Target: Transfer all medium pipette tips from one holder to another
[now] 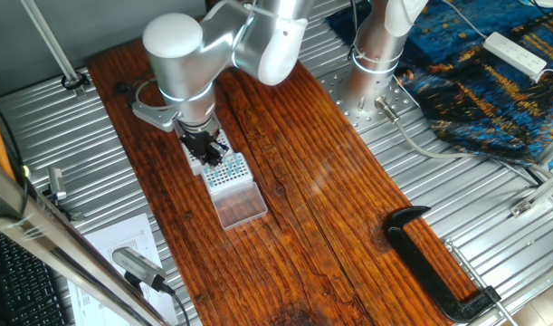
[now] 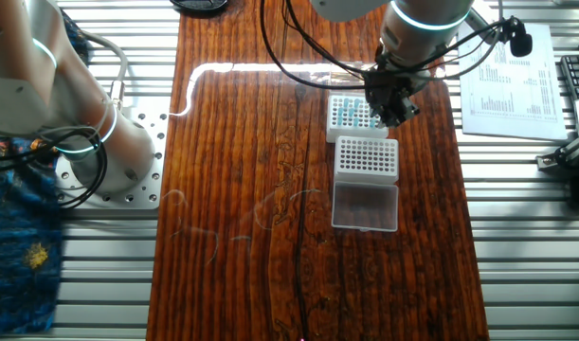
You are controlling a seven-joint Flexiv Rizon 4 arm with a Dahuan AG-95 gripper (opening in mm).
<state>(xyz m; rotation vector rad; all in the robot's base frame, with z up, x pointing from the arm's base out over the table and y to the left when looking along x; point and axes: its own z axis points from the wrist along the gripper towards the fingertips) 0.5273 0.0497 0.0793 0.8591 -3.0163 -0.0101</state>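
Note:
A white rack [image 2: 342, 116] holds the medium pipette tips [image 2: 350, 117], seen as small teal-blue dots. In front of it stands a second white rack [image 2: 367, 156] with a grid of holes and an open clear lid [image 2: 365, 206]. My gripper [image 2: 393, 112] hangs low over the right edge of the tip rack, at the seam between the two racks. In the one fixed view my gripper [image 1: 206, 149] covers most of the far rack. The tip rack [image 1: 227, 169] and its lid [image 1: 241, 205] show below it. The dark fingers are too small to tell their state.
A black clamp [image 1: 439, 263] lies on the wooden board's near right corner. The arm's base [image 2: 99, 152] stands beside the board. Printed papers [image 2: 512, 80] lie beside the board. A blue patterned cloth [image 1: 493, 81] and a white power strip [image 1: 516, 52] lie off the board.

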